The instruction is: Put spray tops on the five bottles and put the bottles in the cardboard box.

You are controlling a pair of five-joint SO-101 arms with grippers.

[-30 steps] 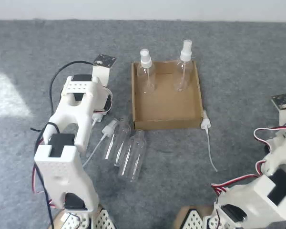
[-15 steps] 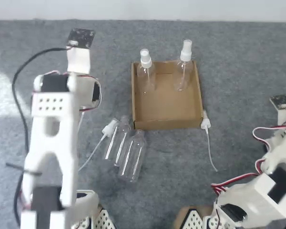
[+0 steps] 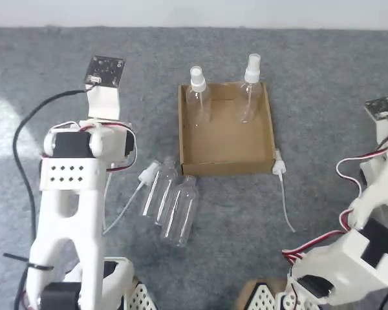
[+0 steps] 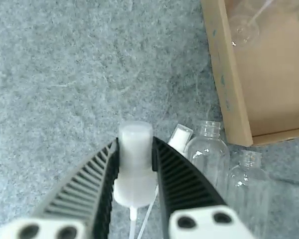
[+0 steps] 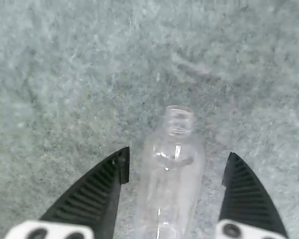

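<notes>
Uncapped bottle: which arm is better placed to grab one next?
Right. The right end effector is open astride an uncapped bottle; the left end effector is shut on a spray top.

Nothing can be read in any view. The box has a few faint bluish marks along the cut edge of its left wall, too small to tell whether they are letters or numbers. A dark board on the left arm's wrist and a second board at the right edge of the table have tiny pale specks, also too small to read.
</notes>
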